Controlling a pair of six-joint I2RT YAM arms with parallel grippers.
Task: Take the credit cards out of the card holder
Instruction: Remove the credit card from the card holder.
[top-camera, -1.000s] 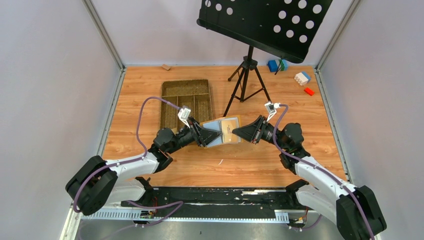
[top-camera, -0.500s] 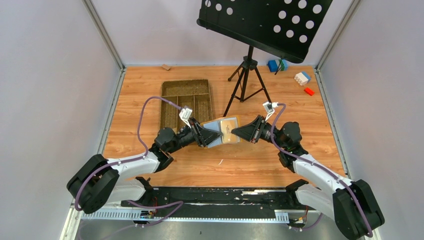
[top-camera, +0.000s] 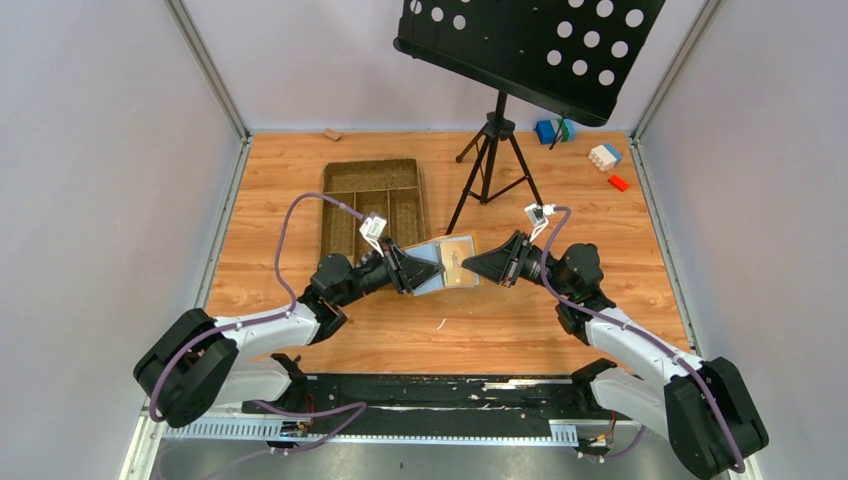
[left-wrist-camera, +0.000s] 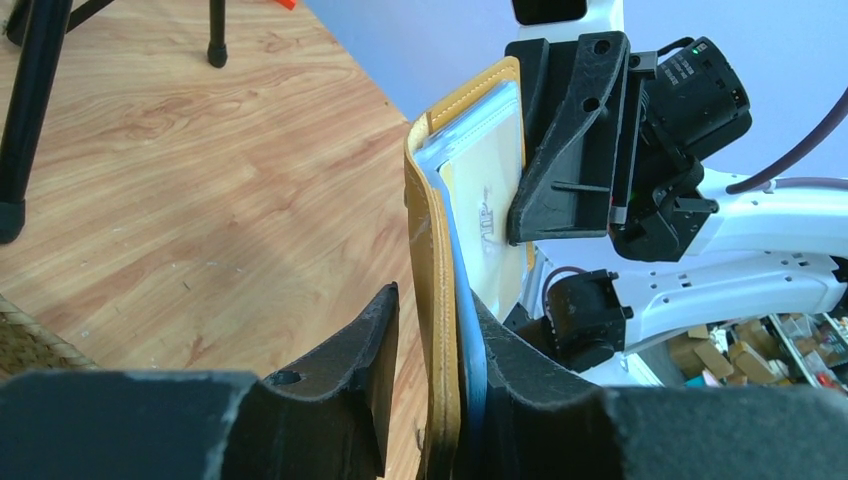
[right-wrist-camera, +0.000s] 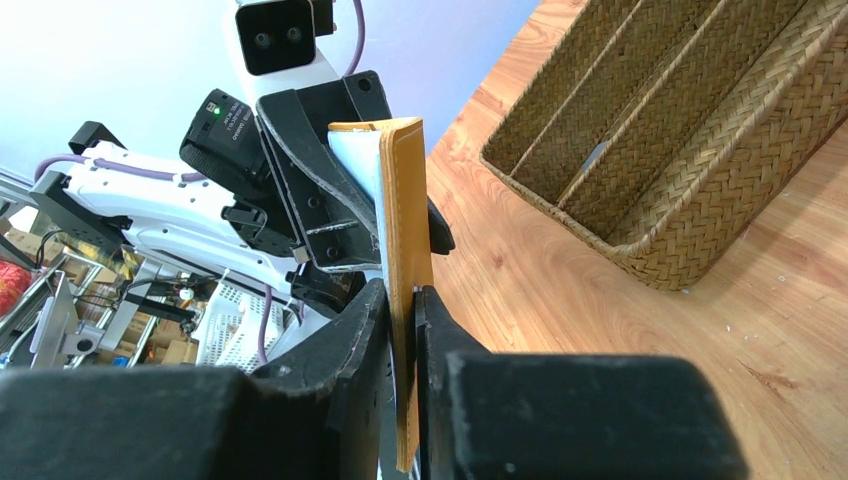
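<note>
The holder (left-wrist-camera: 432, 260) is pinched mid-air, left fingers (left-wrist-camera: 375, 345) closing around one flap and right fingers (right-wrist-camera: 365, 335) clamping the other, so I reckon any tug at the card (left-wrist-camera: 490, 195) yanks it loose onto the tabletop (top-camera: 500, 330).

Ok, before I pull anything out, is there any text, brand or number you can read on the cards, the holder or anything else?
Dark print on the tan credit card behind the card holder's clear pocket: a few characters, too blurred to read in the left wrist view and too small from the top.
Card holder's mustard outside: no lettering shows.
Woven tray and music stand: no text shows.
Nothing in view is legible.
</note>
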